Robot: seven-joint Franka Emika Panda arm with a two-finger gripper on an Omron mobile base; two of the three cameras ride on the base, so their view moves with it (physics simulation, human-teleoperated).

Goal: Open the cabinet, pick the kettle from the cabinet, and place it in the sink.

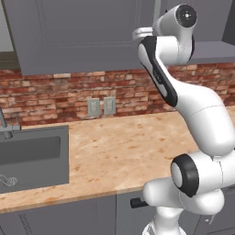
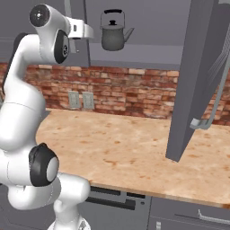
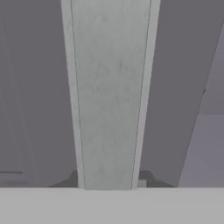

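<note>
One door handle (image 3: pixel 109 94) is running lengthwise straight ahead of my pincer (image 3: pixel 109 180); I'm not seeing whether it's gripping.

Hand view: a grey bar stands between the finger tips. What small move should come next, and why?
Probably close on the bar handle and pull it back. The gripper straddles it, that cabinet door looks shut, and the kettle sits just beside its edge.
</note>
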